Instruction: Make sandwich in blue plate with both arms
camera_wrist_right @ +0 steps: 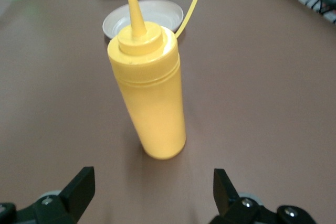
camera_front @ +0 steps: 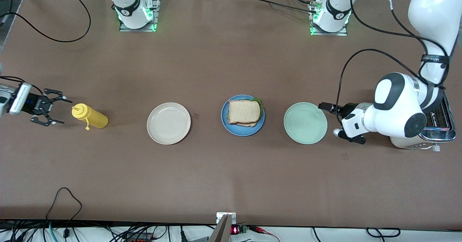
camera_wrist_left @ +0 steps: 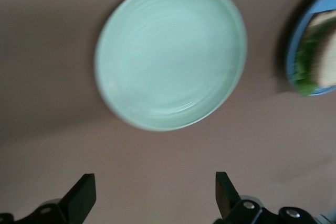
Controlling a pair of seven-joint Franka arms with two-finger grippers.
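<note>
The sandwich point(camera_front: 244, 112) sits on the blue plate point(camera_front: 225, 120). The right gripper point(camera_wrist_right: 152, 192) has wide, empty jaws facing a yellow bottle point(camera_wrist_right: 151, 95). The left gripper point(camera_wrist_left: 155, 195), jaws wide and empty, faces a green plate point(camera_wrist_left: 170, 53); the front view shows them.

Setting: robotics lab, tabletop test bench. Evidence: two white arms bolted on metal base plates point(camera_front: 137, 27) with green indicator lights, at the edge of a brown table point(camera_front: 216, 177). Loose black cables point(camera_front: 54, 21) trail across that edge. More wiring and a small board with a red display point(camera_front: 234, 230) along the camera-side edge. Props only: plates, a toy-like sandwich point(camera_front: 244, 112), a yellow squeeze bottle point(camera_front: 90, 116), a toaster.
</note>
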